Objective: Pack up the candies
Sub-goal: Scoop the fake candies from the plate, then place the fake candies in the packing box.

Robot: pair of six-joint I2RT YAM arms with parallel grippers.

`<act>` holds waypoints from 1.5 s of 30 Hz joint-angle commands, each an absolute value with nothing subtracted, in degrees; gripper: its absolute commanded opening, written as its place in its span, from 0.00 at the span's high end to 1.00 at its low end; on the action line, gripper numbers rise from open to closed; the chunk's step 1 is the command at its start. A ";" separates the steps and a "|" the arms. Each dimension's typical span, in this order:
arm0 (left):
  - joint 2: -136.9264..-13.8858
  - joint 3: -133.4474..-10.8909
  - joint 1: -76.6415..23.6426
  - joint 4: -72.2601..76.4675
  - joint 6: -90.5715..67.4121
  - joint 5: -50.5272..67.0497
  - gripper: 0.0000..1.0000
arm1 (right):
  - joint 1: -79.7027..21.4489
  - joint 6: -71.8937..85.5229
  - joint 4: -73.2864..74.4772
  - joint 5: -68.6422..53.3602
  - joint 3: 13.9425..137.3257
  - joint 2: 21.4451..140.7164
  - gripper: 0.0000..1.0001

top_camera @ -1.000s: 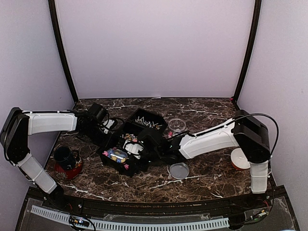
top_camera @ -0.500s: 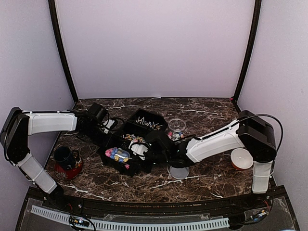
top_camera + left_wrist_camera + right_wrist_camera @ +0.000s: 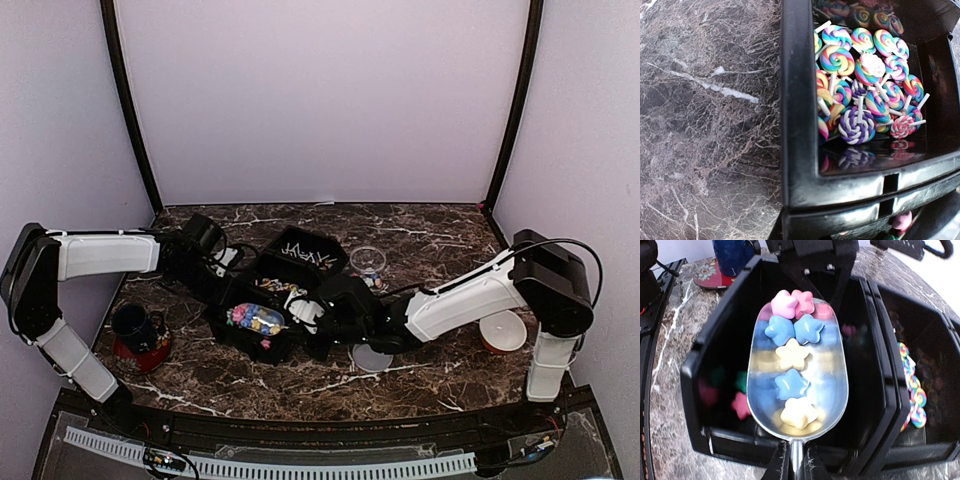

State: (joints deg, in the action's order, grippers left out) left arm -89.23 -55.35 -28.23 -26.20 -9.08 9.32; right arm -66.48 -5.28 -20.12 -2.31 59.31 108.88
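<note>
The candies (image 3: 792, 357) are small star-shaped sweets in pink, blue and cream, and several lie in a metal scoop (image 3: 797, 390). My right gripper (image 3: 796, 462) is shut on the scoop's thin handle and holds it level over a black bin (image 3: 715, 345); a few more stars lie on that bin's floor. From above, the loaded scoop (image 3: 256, 319) hangs over the front bin, with the right gripper (image 3: 308, 318) just right of it. My left gripper (image 3: 226, 276) is shut at the bin's far-left wall (image 3: 800, 150), its fingers hidden. The glass jar (image 3: 368, 261) stands behind on the right.
The neighbouring compartment holds swirl lollipops (image 3: 860, 85), and a third black bin (image 3: 305, 253) sits behind. A blue mug on a red coaster (image 3: 136, 332) stands at the left. The jar lid (image 3: 372, 357) lies near the front, and a white disc (image 3: 503, 331) is at the right.
My right arm has drawn back to the right, bringing the loaded scoop a little right and up over the front bin. The left arm has not moved.
</note>
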 commanded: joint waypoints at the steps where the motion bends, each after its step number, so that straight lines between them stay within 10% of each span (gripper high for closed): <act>1: -84.38 -57.77 -27.80 -18.02 -10.80 14.68 1.00 | -65.85 -4.99 -21.19 -0.69 55.76 106.45 1.00; 45: -84.46 -57.83 -27.45 -18.02 -11.12 15.05 1.00 | -64.61 -6.92 -30.36 15.46 43.54 85.09 1.00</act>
State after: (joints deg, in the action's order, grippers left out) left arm -89.14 -55.35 -27.75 -25.41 -10.68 11.57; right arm -65.80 -6.17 -30.15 11.35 44.23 88.64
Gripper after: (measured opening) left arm 0.079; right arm 0.080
